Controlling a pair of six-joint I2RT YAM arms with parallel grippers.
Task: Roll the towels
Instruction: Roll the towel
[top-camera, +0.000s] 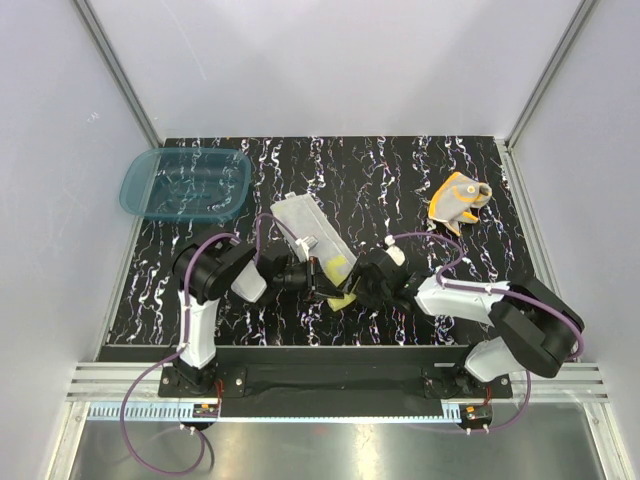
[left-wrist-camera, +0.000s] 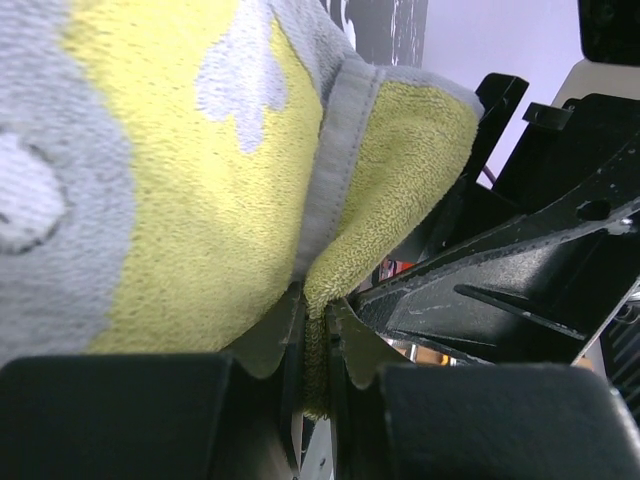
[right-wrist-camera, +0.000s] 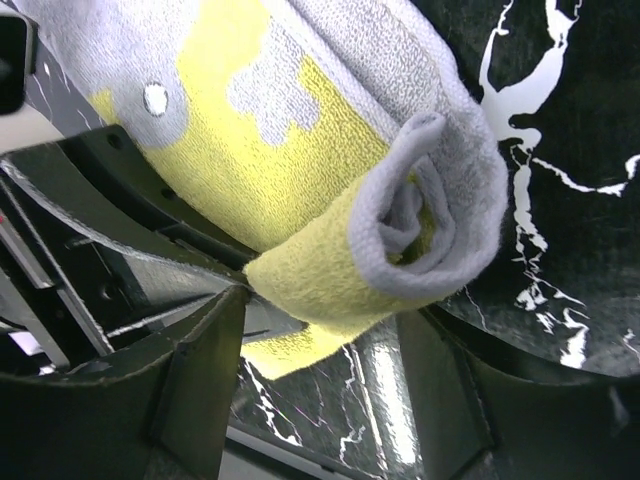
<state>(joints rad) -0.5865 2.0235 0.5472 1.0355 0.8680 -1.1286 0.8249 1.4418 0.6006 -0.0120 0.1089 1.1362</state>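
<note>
The pale yellow towel (top-camera: 308, 232) lies grey side up in the middle of the table, with its near end lifted and curled into a loose roll (right-wrist-camera: 430, 220). My left gripper (top-camera: 322, 283) is shut on the towel's yellow edge (left-wrist-camera: 318, 330), and the cloth is pinched flat between its pads. Facing it from the right, my right gripper (top-camera: 358, 285) is open, with its fingers (right-wrist-camera: 200, 370) wide on either side of the rolled end. The orange towel (top-camera: 458, 200) lies crumpled at the back right, away from both grippers.
A translucent teal basin (top-camera: 185, 185) stands at the back left corner of the black marbled table (top-camera: 400, 180). White walls and metal frame posts close in the sides and back. The two grippers nearly touch at the towel's near end.
</note>
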